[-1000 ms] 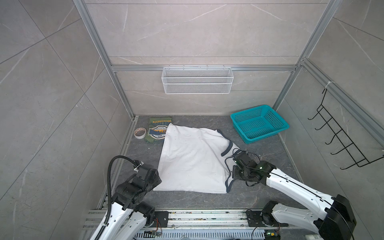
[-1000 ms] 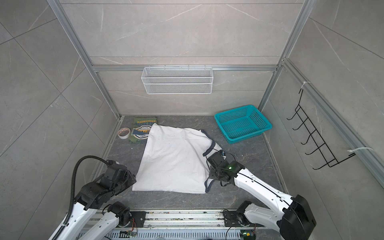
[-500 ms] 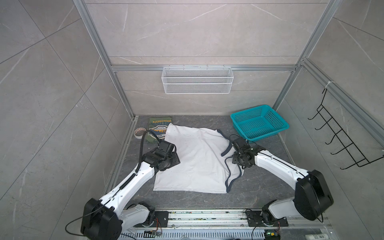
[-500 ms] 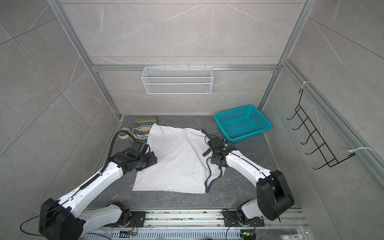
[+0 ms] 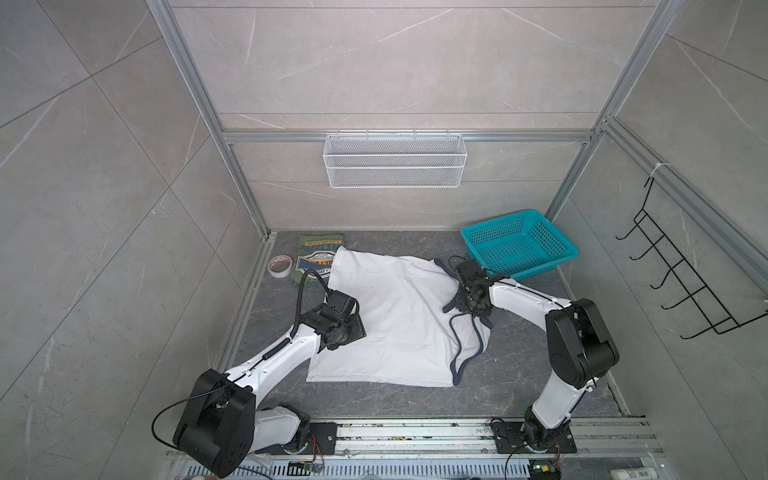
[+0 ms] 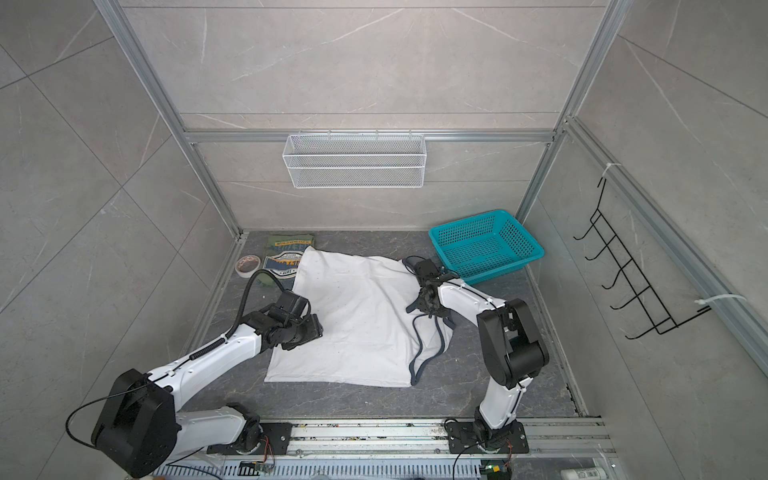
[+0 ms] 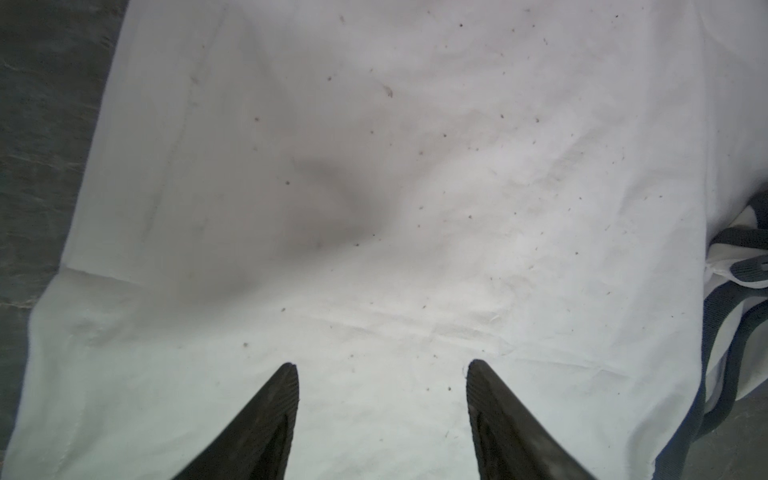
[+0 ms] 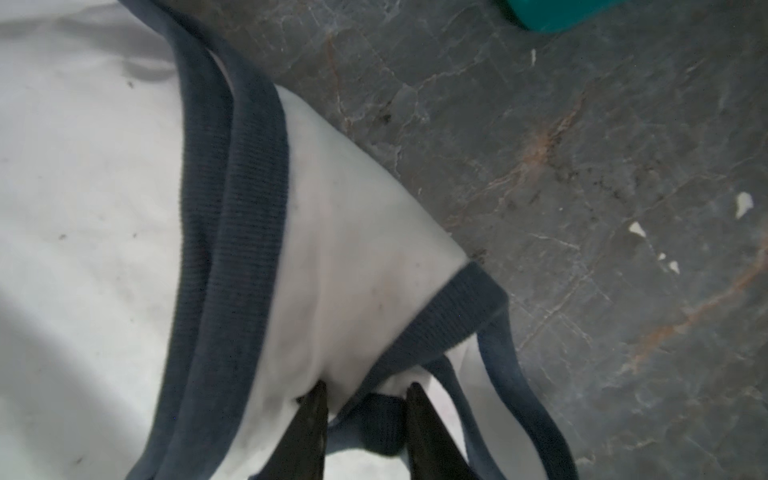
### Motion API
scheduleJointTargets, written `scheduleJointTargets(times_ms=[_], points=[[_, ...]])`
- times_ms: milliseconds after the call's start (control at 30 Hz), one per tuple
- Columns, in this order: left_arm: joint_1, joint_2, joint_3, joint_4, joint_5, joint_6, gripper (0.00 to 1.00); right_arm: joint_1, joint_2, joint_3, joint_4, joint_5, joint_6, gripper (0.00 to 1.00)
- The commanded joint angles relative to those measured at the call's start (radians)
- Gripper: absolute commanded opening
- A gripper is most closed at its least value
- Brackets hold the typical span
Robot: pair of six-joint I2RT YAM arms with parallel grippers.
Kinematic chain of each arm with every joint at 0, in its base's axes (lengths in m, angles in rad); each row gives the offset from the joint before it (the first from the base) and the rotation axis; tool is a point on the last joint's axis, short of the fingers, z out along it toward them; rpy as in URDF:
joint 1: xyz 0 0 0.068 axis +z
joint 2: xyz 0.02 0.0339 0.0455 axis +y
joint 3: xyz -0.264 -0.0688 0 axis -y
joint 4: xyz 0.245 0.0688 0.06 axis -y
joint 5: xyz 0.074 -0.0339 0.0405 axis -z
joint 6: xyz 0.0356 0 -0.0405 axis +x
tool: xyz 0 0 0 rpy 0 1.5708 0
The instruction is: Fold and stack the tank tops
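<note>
The white tank top (image 5: pixel 399 316) (image 6: pixel 357 324) lies spread flat mid-floor, its dark-trimmed straps toward the right. The olive green tank top (image 5: pixel 316 257) (image 6: pixel 286 253) lies folded at the back left, with the white one's corner over it. My left gripper (image 7: pixel 380 365) is open just above the white cloth (image 7: pixel 374 187), near its left edge in both top views (image 5: pixel 349 324). My right gripper (image 8: pixel 368 386) is part open around a bunch of white cloth and dark trim at the strap end (image 8: pixel 457 307), at the top's right side (image 5: pixel 467 305).
A teal basket (image 5: pixel 519 245) stands at the back right, close behind the right arm. A tape roll (image 5: pixel 279 265) lies by the left wall beside the olive top. A wire shelf (image 5: pixel 395 160) hangs on the back wall and a black hook rack (image 5: pixel 681 286) on the right wall.
The left arm reached from the front left corner out over the white top's left edge. The right gripper moved back along the straps and partly closed at the strap end.
</note>
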Motion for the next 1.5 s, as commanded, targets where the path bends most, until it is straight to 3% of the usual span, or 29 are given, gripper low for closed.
scheduleJointTargets(times_ms=[0, 500, 767, 967, 1233, 1467], points=[[0.000, 0.007, -0.011, 0.031, -0.015, 0.013, 0.67, -0.003, 0.008, 0.017, -0.015, 0.001, 0.009, 0.31], [0.000, 0.018, -0.030, 0.038, -0.023, 0.009, 0.68, -0.011, -0.036, -0.050, 0.016, 0.022, 0.016, 0.32], [0.000, 0.032, -0.036, 0.033, -0.043, 0.011, 0.69, -0.014, -0.120, -0.098, 0.003, 0.053, 0.016, 0.13], [0.001, 0.056, -0.034, 0.030, -0.055, 0.009, 0.70, -0.013, -0.213, -0.139, -0.032, 0.083, 0.011, 0.09], [0.001, 0.059, -0.053, 0.026, -0.081, 0.001, 0.71, -0.040, -0.444, -0.268, -0.110, 0.122, 0.028, 0.12], [0.002, 0.071, -0.060, 0.032, -0.081, 0.006, 0.71, -0.108, -0.522, -0.365, -0.101, 0.002, 0.018, 0.23]])
